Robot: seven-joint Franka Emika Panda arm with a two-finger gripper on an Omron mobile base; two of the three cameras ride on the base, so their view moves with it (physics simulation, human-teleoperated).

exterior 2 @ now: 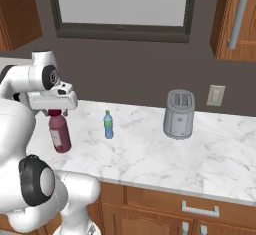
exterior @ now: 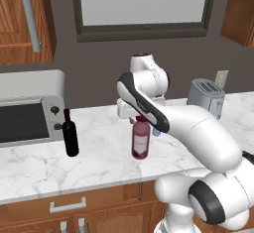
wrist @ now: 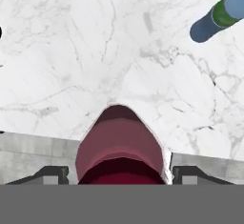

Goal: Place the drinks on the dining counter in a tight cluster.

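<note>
one slip i worry about: my gripper sits spread apart over the cap of the juice bottle on the marble wall counter, so closing off-centre could tip it toward the water bottle.

three bottles, one toaster

From the right base view I see my gripper poised over the juice bottle's cap, the water bottle near it, and a toaster farther right on the marble counter.
</note>
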